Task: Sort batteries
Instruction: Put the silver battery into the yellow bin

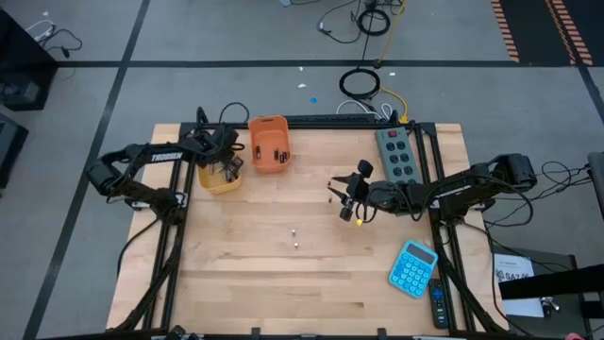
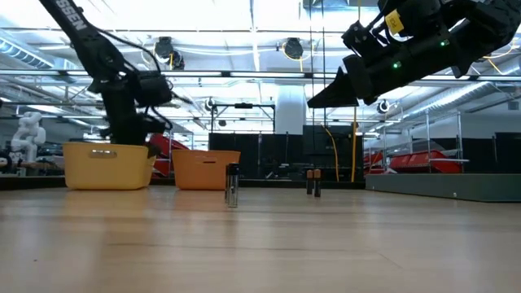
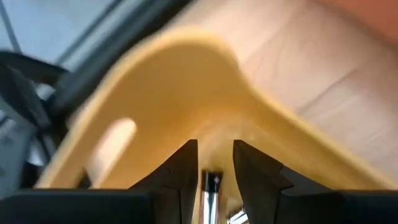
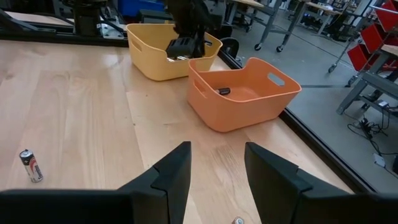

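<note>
My left gripper points down into the yellow bin at the table's far left. Its fingers stand apart, with a silvery battery upright in the gap between them. Beside it stands the orange bin with a dark battery on its floor. Two batteries stand on end mid-table, also seen in the low view. My right gripper hovers open right of centre, above the wood, with nothing between its fingers. My left gripper has the silvery battery between its fingers, coming from above. A strip of yellow bin shows between the battery and one finger. I cannot tell whether the other finger touches the battery.
A grey power strip lies at the far right. A blue calculator and a remote lie near right. Two loose batteries stand on the wood ahead of my right gripper.
</note>
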{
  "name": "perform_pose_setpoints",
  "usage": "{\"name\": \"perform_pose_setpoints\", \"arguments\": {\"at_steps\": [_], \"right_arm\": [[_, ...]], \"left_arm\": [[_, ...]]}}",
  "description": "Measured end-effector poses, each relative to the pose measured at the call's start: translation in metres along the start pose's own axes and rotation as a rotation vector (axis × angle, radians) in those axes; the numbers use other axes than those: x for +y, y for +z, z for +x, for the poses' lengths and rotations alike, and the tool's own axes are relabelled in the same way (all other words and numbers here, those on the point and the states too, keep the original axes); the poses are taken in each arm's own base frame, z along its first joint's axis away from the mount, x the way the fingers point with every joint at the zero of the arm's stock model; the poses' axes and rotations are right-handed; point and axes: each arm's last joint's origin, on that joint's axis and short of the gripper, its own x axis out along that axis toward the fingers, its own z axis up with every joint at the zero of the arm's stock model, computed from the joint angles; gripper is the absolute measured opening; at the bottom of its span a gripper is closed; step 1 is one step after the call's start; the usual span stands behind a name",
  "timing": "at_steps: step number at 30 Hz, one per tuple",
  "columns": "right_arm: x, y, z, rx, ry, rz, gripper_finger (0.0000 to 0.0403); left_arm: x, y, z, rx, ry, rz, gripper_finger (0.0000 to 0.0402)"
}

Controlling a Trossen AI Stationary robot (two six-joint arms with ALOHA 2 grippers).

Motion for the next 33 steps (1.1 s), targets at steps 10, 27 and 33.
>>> {"name": "perform_pose_setpoints", "arguments": {"at_steps": [10, 27, 33], "right_arm": [[0.000, 0.000, 0.000, 0.001, -0.004, 0.000, 0.0141], [0.000, 0.000, 0.000, 0.000, -0.003, 0.000, 0.0141], [0.001, 0.000, 0.000, -0.002, 0.000, -0.001, 0.0141]], "left_arm": [[-0.006, 0.010, -0.045, -0.204, -0.072, 0.082, 0.0113], [-0.066, 0.016, -0.111, -0.604, -0.744, 0.328, 0.0114], [-0.094, 0.005, -0.128, -0.636, -0.858, 0.413, 0.0114]]}}
